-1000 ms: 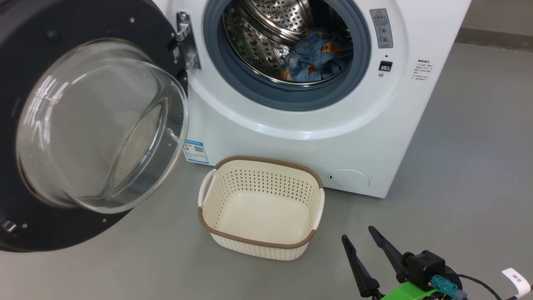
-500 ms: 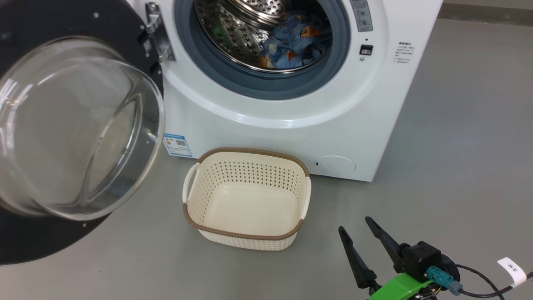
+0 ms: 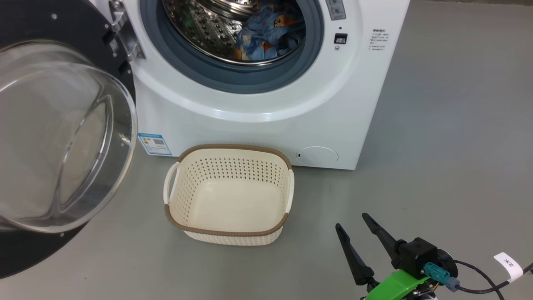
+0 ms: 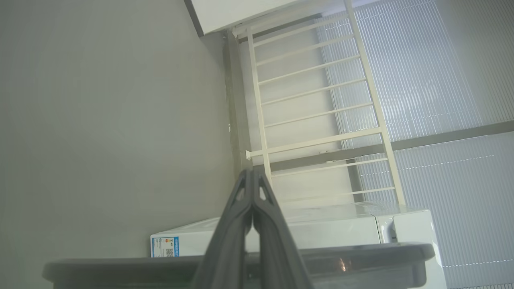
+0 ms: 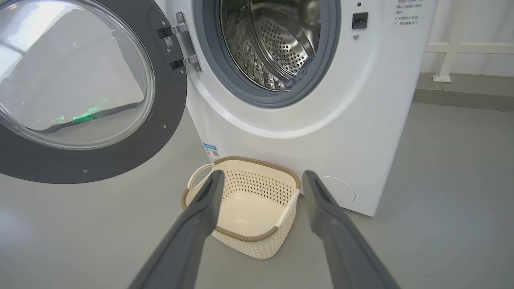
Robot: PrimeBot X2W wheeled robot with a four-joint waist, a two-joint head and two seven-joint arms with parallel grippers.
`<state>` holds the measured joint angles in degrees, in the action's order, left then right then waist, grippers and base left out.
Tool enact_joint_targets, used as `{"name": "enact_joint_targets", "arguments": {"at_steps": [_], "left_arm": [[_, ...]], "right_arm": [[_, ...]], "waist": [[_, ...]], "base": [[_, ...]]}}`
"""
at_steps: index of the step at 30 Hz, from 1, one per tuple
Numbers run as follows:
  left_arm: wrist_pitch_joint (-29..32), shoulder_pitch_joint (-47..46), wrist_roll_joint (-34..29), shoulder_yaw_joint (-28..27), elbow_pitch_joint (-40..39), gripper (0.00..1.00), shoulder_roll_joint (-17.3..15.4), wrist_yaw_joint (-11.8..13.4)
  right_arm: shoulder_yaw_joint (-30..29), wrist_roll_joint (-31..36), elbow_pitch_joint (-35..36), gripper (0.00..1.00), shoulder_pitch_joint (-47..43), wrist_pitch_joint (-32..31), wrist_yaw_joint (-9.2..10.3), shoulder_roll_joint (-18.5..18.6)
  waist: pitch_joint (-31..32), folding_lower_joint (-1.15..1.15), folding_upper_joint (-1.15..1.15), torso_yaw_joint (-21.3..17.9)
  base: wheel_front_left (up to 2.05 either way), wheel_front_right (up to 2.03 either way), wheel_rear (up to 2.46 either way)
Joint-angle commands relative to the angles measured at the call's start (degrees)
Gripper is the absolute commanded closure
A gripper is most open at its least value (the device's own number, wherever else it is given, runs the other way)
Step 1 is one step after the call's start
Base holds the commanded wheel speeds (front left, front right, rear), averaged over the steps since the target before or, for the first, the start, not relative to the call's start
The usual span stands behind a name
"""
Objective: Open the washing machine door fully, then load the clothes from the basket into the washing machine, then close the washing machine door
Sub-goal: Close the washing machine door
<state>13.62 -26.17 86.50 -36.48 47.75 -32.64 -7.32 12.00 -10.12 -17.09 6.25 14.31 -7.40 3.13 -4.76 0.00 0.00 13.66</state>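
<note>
Clothes (image 3: pixel 266 35): light blue fabric with small orange-brown figures, bunched in the steel drum (image 3: pixel 195 29), towards its lower right, behind the grey rubber ring (image 3: pixel 250 81).

Washing machine door (image 3: pixel 62 137): swung wide open to the left on its metal hinge (image 3: pixel 125 37). The glass bowl bulges outward and the black rim stands off the floor (image 3: pixel 437 125).

Washing machine (image 3: pixel 258 108): white, standing on the floor. A blue energy sticker (image 3: pixel 155 143) sits at the lower left of the front and a round flap (image 3: pixel 317 155) at the lower right.

Basket (image 3: pixel 227 230): upright on the floor just in front of the machine, below the drum opening and between sticker and flap. Its bare cream bottom shows. I cannot tell whether its back wall touches the machine.

Right gripper (image 3: pixel 351 221): released, fingers spread wide and touching nothing. It hangs over the floor to the basket's right and nearer the robot. In the right wrist view the fingers frame the basket.

Left gripper (image 4: pixel 252 173): clenched, fingers pressed flat together. It points at a white railing (image 4: pixel 317 116) beyond the machine.
</note>
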Motion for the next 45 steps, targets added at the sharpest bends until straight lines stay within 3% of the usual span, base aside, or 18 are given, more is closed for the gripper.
{"name": "enact_joint_targets", "arguments": {"at_steps": [1, 8, 31, 45], "left_arm": [[0.9, -0.5, 0.3, -0.9, -1.3, 1.00, -4.5, -0.2], [2.2, -0.3, 1.0, -0.6, -1.7, 1.00, -4.3, -0.2], [14.1, 4.2, 6.4, -0.5, -9.5, 1.00, 1.0, -0.2], [25.9, 6.9, 10.5, -0.5, -15.9, 1.00, 4.2, -0.2]], "right_arm": [[1.1, 0.7, 1.3, 0.00, 1.9, 0.7, -0.09, -0.2], [0.8, 0.6, 1.7, 0.00, 2.1, 0.7, -0.09, -0.2], [0.8, -0.7, 0.6, 0.00, 2.5, 0.7, -0.09, -0.2], [1.1, -2.1, -0.2, 0.00, 2.3, 0.7, -0.09, -0.2]], "waist": [[-0.5, 0.00, 0.00, -0.4], [-1.2, 0.00, 0.00, -0.8], [-1.0, 0.00, 0.00, -0.5], [-0.7, 0.00, 0.00, 1.3]], "base": [[0.00, 0.00, 0.00], [0.00, 0.00, 0.00], [0.00, 0.00, 0.00], [0.00, 0.00, 0.00]]}}
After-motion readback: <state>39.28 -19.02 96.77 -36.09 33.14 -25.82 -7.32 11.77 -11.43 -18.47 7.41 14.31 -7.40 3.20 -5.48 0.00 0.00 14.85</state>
